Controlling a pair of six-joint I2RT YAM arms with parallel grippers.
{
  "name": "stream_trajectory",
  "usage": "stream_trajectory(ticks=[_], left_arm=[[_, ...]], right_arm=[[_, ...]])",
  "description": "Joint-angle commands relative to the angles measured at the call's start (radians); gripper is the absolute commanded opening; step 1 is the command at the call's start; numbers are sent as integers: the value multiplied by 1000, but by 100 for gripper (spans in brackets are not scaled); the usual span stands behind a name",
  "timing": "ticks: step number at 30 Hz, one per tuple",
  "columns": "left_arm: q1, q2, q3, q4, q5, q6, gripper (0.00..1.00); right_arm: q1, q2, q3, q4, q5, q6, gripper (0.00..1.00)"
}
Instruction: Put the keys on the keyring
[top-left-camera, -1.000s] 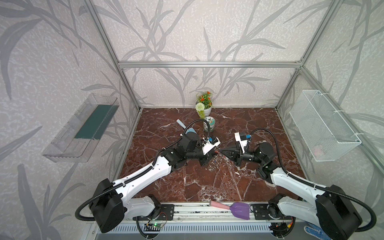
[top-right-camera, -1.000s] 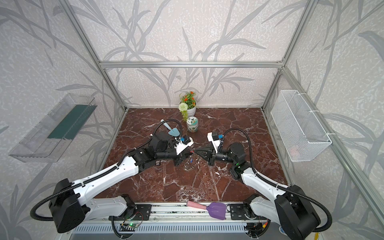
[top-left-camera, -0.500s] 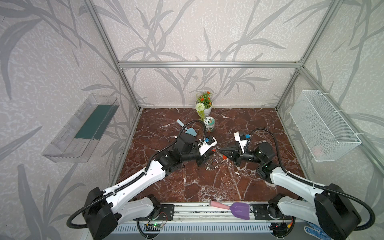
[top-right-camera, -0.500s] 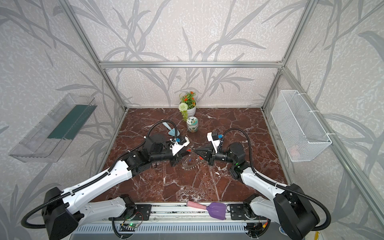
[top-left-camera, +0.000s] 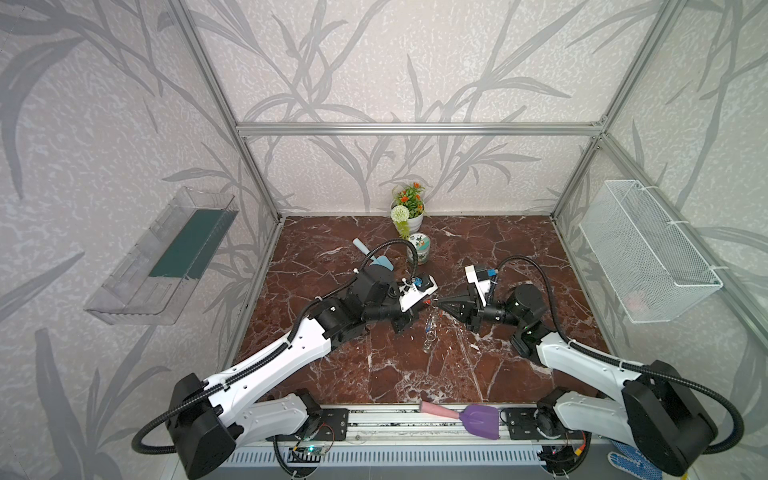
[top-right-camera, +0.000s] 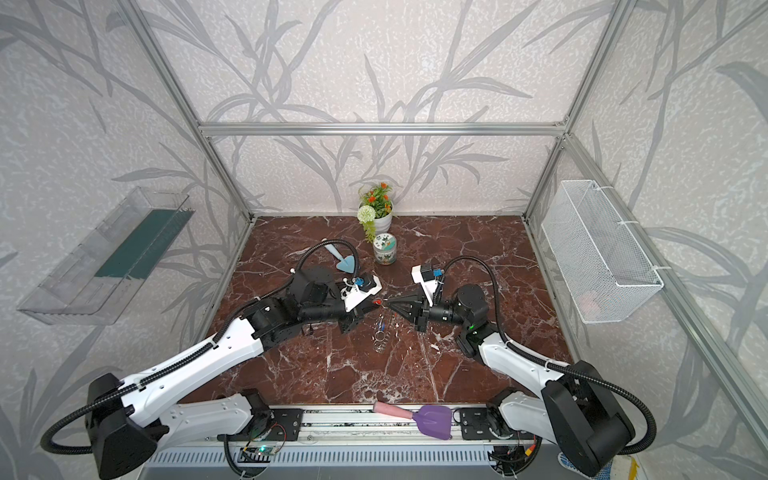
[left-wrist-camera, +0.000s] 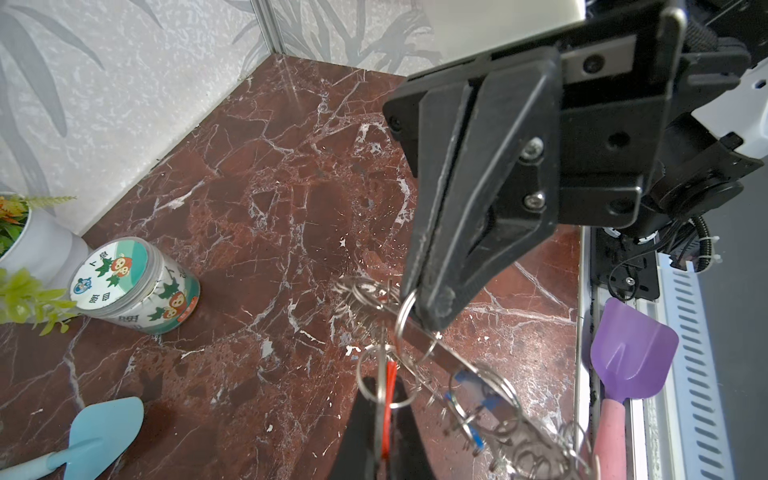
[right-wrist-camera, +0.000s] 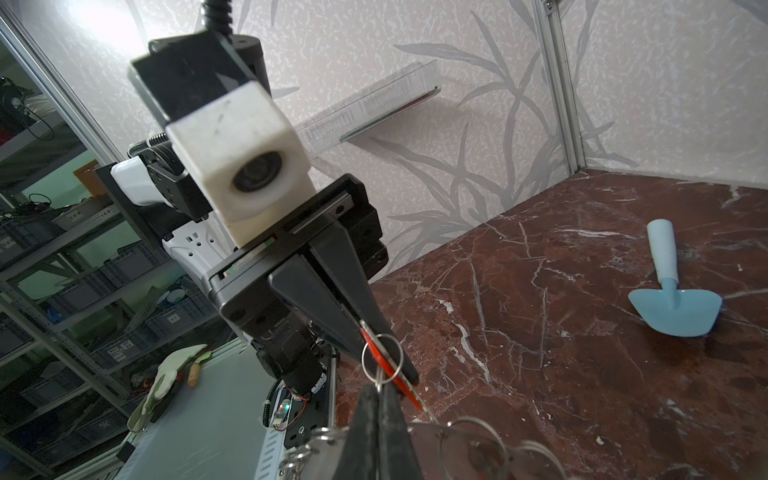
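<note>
1. Counter (top-left-camera: 498, 249) of red marble fills the cell, and both arms meet tip to tip above its middle.
2. Left arm (top-left-camera: 282, 357) reaches in, left jaws pinched tight on the red key (right-wrist-camera: 384, 359).
3. Right arm (top-left-camera: 582, 361) faces it, right jaws clamped narrow on the keyring (top-left-camera: 430, 328) at its wire-ringed edge.
4. Keyring dangles edge-down from that grip in both top views; can't tell whether its low end touches the marble.
5. Blue key (left-wrist-camera: 467, 386) hangs among the keyring's rings.
6. One split ring (right-wrist-camera: 363, 354) circles the red key!
</note>
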Motion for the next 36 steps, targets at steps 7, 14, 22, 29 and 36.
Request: stream_trajectory(ticks=[7,14,22,29,36], left_arm=[[-4,4,19,-43,-85,16,0],[-1,-15,-3,-89,-102,29,0],[-2,-20,-27,-139,-77,49,0],[-2,-19,-52,-158,-63,52,0],[1,-26,-54,-104,-40,27,18]], right_arm=[[-3,11,13,80,-13,7,0],[-6,27,18,100,-3,15,0],[-28,30,19,111,-3,28,0],[-47,27,16,119,-1,38,0],[-47,49,20,151,-13,59,0]])
